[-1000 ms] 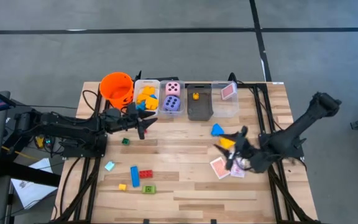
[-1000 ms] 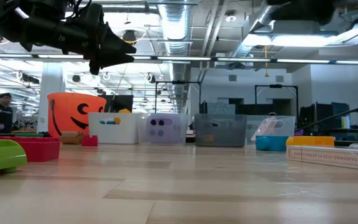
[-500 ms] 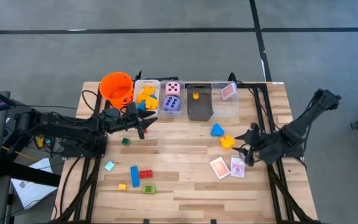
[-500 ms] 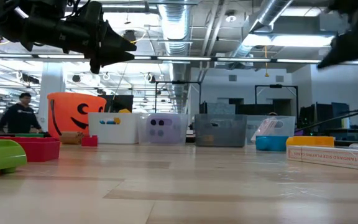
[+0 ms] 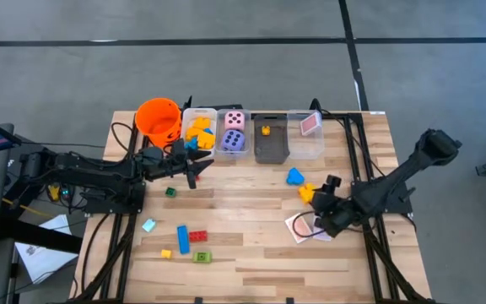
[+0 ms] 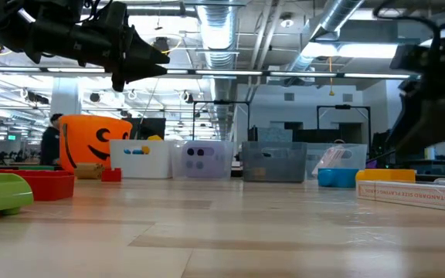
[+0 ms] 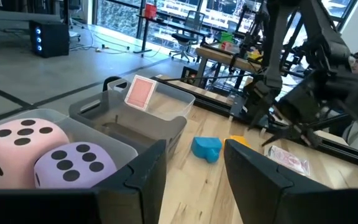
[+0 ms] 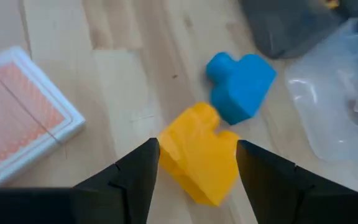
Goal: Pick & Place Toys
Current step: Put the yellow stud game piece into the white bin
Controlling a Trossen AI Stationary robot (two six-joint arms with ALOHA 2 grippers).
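One yellow block (image 8: 199, 160) on the table, below open right pincer (image 8: 197, 171) fingers.

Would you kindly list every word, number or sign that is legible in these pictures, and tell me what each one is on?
"STANDARD SIZE PLAYING CARDS": on the side of the card box, low view.
A black smiling face, no words: on the orange bucket.
Dots, no numerals: on the pink die and the purple die.
Signs in the room behind are too blurred to read.
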